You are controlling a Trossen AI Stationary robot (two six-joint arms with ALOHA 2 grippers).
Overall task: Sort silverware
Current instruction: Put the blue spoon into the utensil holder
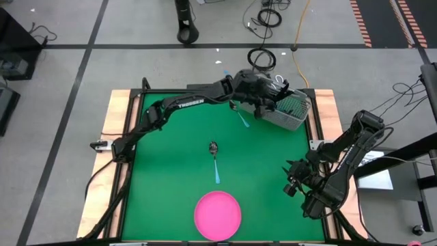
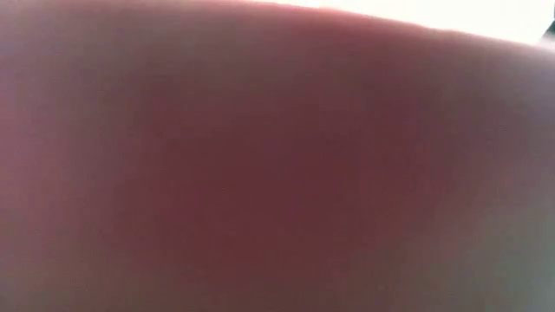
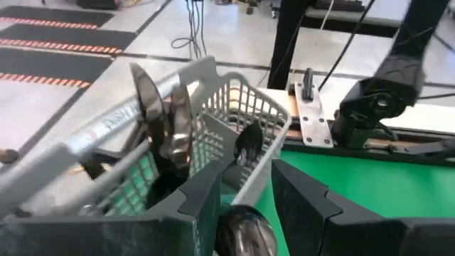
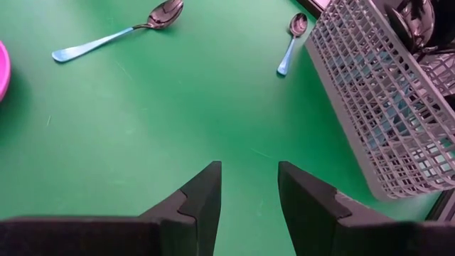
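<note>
1. Working the pick step: left gripper (image 1: 254, 102) reaching to the basket (image 1: 290, 113) at the table's far right corner, hovering at its near wall, right beside a spoon (image 1: 240, 113) lying on the green mat (image 1: 164, 164) next to the basket.
2. Showing left fingers (image 3: 206, 195) spread apart in the left wrist view, with a dark shiny rounded head (image 3: 245, 229) sitting low between them (gripping or only straddling, cannot tell, no contact visible).
3. Waiting on the right: right gripper (image 4: 247, 188) parked near the table's right edge, fingers apart and holding nothing, pointing left across the mat, the basket off to one side.
4. Locating the silverware: several pieces standing upright in the basket, dark heads poking above the rim (image 3: 174, 117); second spoon (image 1: 214, 158) lying alone mid-mat, between the basket and the pink plate (image 1: 218, 214) at the near edge (plate looking bare from above).
5. Noting looks: dark mirror-like metal heads, thin light-blue handles; both loose spoons lying flat, heads pointing toward the far side, handles toward the plate.
6. Judging progress: early, most pieces in the basket, only two out on the mat.
7. Judging next move: closing squarely on a thin handle or head without snagging the wire mesh, then lifting clear of the basket wall (slick metal likely slipping in a loose pinch).
8. Skipping the low view: blocked by a reddish blur, nothing readable.
</note>
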